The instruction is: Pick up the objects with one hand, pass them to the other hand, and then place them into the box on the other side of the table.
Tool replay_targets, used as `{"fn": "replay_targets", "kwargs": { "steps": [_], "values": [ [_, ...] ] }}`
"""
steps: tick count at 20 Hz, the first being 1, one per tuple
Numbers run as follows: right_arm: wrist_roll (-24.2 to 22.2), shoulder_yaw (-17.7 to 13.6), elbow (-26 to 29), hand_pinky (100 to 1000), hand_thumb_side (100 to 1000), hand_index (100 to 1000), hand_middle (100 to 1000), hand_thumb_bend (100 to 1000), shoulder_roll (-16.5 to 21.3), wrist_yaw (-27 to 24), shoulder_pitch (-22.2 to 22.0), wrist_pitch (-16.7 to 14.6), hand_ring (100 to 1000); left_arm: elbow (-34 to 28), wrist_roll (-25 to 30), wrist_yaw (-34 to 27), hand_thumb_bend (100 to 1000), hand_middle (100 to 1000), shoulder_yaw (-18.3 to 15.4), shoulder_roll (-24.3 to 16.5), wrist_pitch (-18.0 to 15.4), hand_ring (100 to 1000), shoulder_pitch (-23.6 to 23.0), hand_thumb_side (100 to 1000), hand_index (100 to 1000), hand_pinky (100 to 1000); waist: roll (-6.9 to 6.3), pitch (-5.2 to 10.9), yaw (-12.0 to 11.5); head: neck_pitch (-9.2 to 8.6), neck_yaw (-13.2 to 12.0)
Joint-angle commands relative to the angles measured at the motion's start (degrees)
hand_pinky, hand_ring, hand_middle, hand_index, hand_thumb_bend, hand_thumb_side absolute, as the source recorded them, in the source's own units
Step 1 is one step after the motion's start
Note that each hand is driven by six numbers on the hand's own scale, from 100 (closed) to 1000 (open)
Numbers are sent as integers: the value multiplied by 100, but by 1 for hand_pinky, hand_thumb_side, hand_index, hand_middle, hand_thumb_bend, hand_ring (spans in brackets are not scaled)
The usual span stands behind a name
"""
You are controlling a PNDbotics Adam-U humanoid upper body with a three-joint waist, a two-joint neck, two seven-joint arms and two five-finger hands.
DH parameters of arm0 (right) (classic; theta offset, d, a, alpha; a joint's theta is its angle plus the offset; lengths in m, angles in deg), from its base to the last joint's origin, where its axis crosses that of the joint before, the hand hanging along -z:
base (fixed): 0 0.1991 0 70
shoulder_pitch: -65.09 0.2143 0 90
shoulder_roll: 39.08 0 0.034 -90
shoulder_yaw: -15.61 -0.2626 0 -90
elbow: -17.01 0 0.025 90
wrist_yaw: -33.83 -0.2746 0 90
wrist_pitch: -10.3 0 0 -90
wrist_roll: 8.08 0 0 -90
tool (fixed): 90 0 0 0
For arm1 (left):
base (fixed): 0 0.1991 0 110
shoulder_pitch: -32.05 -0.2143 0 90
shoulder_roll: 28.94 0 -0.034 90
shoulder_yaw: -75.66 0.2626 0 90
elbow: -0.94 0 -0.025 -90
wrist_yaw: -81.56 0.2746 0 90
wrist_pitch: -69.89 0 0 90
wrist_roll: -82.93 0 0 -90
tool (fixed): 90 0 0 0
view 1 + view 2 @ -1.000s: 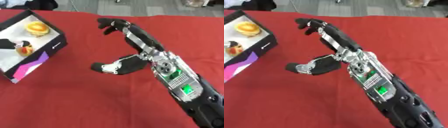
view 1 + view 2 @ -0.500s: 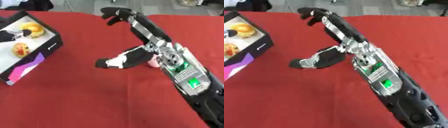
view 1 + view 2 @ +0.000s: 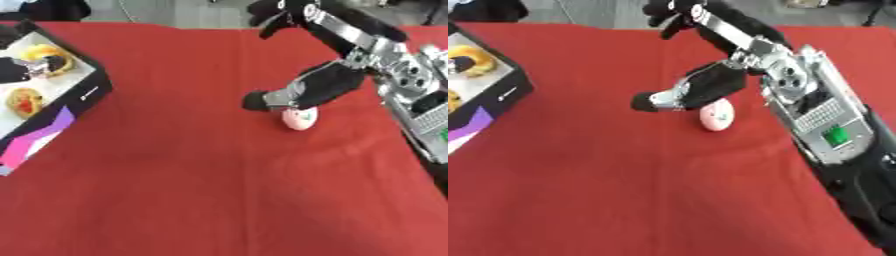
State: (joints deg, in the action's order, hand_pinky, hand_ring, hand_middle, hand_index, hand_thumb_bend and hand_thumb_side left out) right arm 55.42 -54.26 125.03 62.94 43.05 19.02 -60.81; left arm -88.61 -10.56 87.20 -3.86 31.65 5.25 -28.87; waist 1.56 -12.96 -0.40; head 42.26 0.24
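Observation:
A small pink egg-shaped object (image 3: 299,119) with a green mark lies on the red tablecloth (image 3: 192,190), right of centre. My right hand (image 3: 331,82) hovers over it, open. Its thumb (image 3: 658,100) points left just above the object, and its fingers (image 3: 278,11) stretch toward the far edge. The black and white box (image 3: 83,95) stands at the left edge and holds two yellow round items (image 3: 24,100). A dark shape that looks like my left hand (image 3: 16,70) reaches into the box from the left; its fingers are not clear.
My right forearm (image 3: 833,135), with its silver and green parts, fills the right side of the table. The table's far edge runs along the top of both views, with grey floor beyond it.
My right hand has lifted and moved toward the far right, and the pink object now shows on the cloth beneath the thumb. The dark shape has shifted inside the box.

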Motion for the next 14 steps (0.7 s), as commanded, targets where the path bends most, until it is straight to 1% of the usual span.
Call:
{"fn": "replay_targets", "kwargs": {
  "steps": [1, 4, 7, 9, 13, 14],
  "values": [
    [-510, -192, -328, 933, 282, 883, 804, 637, 418, -228, 198, -174, 802, -121, 3, -37, 780, 700, -36, -254, 30, 751, 52, 460, 713, 866, 41, 187, -4, 32, 42],
    [-1075, -197, -930, 936, 249, 882, 807, 620, 491, -116, 354, -519, 810, -130, 25, -28, 778, 700, -17, -236, 38, 752, 75, 461, 714, 866, 34, 186, -21, 38, 74],
    [-1473, -226, -1528, 936, 215, 870, 808, 612, 451, 92, 520, -855, 814, -118, 43, -9, 778, 700, -17, -227, 51, 752, 86, 462, 714, 866, 30, 181, -46, 42, 104],
    [-1623, -250, -1876, 934, 190, 862, 805, 601, 408, 219, 622, -1048, 814, -110, 48, -4, 777, 700, -21, -220, 60, 752, 89, 462, 713, 866, 31, 173, -62, 32, 124],
    [-1738, -254, -2396, 932, 160, 856, 801, 589, 304, 403, 769, -1330, 815, -105, 66, 0, 777, 701, -17, -202, 72, 752, 115, 463, 713, 866, 38, 159, -95, 11, 167],
    [-1742, -246, -2496, 932, 216, 856, 801, 541, 277, 469, 800, -1385, 816, -109, 67, 0, 777, 700, -15, -197, 71, 752, 127, 463, 713, 866, 39, 156, -104, 6, 180]
  ]
}}
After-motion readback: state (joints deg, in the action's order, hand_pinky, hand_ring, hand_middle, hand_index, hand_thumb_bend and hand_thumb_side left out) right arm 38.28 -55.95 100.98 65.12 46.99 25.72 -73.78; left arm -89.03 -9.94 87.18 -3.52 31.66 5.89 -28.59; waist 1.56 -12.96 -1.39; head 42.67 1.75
